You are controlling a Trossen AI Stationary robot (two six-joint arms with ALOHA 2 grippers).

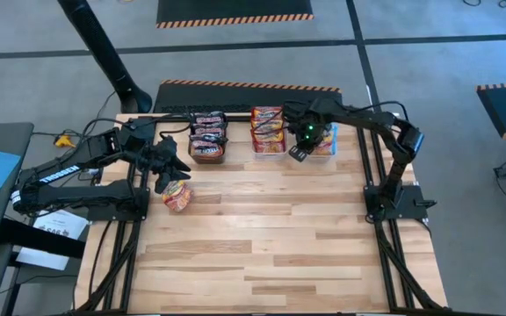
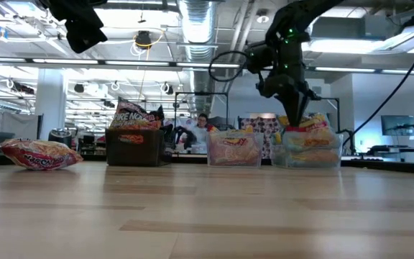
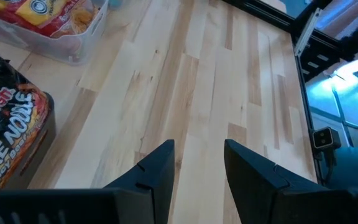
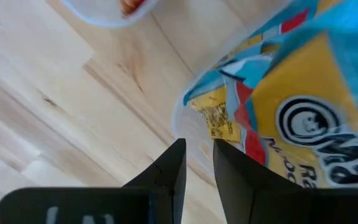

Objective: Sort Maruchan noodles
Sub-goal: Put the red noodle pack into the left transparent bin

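**Last loose packet waits near left arm; right arm over blue bin**

Sorting looks nearly done. Three bins stand in a row at the far side of the table (image 1: 323, 228): the black bin (image 1: 206, 151) w/ dark packets (image 1: 207, 132), the middle clear bin (image 1: 269, 145) w/ red-orange packets (image 1: 267, 125), and the right clear bin (image 2: 309, 157) w/ blue-yellow packets (image 4: 297, 106). One red-orange packet (image 1: 177, 195) lies alone on the wood, well apart from its bin, just beside the left gripper (image 1: 170, 167).

Left gripper: fingers apart, nothing between them, hanging above the bare wood near the black bin. Right gripper (image 4: 196, 163): fingers set only a little apart, nothing grasped, hovering just above the edge of the right clear bin.

Step in hand, as I judge: left arm must take the loose packet. To do it well: come down straight over the packet centre, fingers across its short side, bec. the plastic is puffy and can slip. Close gently, lift clear of the black bin wall, then drop in the middle bin. Right arm should stay away from the middle bin to avoid a collision.
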